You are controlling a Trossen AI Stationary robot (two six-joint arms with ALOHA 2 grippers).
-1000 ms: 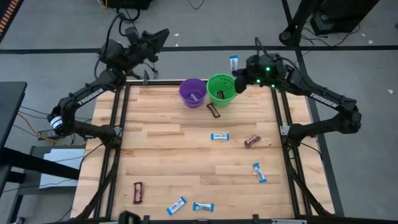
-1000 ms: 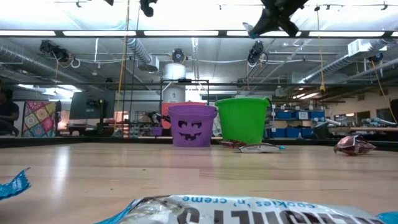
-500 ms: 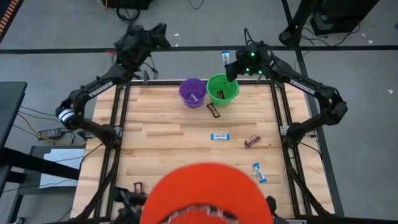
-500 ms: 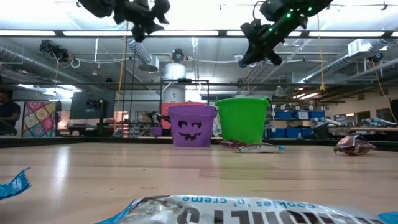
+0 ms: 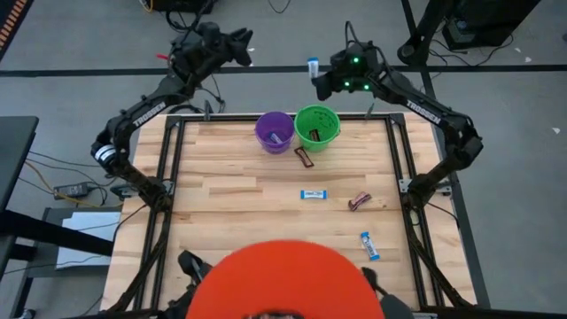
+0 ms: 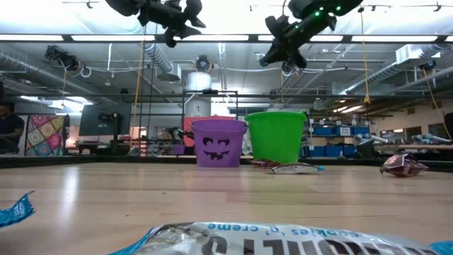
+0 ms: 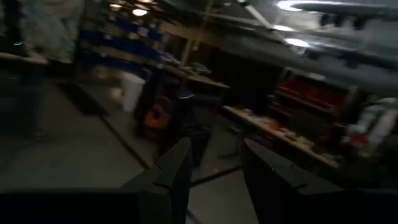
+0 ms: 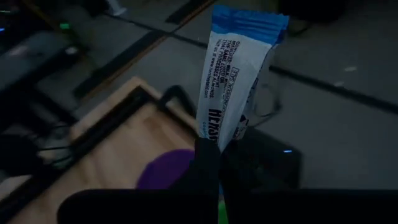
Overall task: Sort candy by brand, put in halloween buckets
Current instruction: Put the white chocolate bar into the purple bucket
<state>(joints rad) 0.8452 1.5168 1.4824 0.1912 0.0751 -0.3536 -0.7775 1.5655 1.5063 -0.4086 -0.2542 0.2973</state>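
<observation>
A pale wooden table [image 5: 239, 204] in a dark metal frame stands on grey floor, and from table height we see a workshop with shelves and ceiling lights behind it. Near the middle of the table's far edge stand two halloween buckets, touching side by side: the purple bucket [image 5: 274, 130], with a grinning face on its wall, and the green bucket [image 5: 316, 125]. Inside the purple bucket we see one blue-and-white candy bar [image 5: 277, 137]; inside the green bucket lies one dark brown bar [image 5: 314, 135].

Just in front of the green bucket a maroon bar [image 5: 305, 157] lies on the table, its long axis running roughly from far edge to near edge. Near the table's middle a blue-and-white bar [image 5: 312, 194] lies parallel to the far edge, with a crumpled maroon wrapper [image 5: 359, 201] beside it toward the right edge. Another blue-and-white bar [image 5: 369, 245] lies slanted closer to the near right corner. A large orange round shape [image 5: 282, 282] covers the near edge.

The right hand [image 5: 317, 81] is raised beyond the far edge, past the green bucket, clamped on the lower end of a blue-and-white candy bar [image 8: 239, 78] that stands upright above the fingers. The left hand [image 7: 214, 168] is raised beyond the far left corner, its fingers apart and holding nothing.
</observation>
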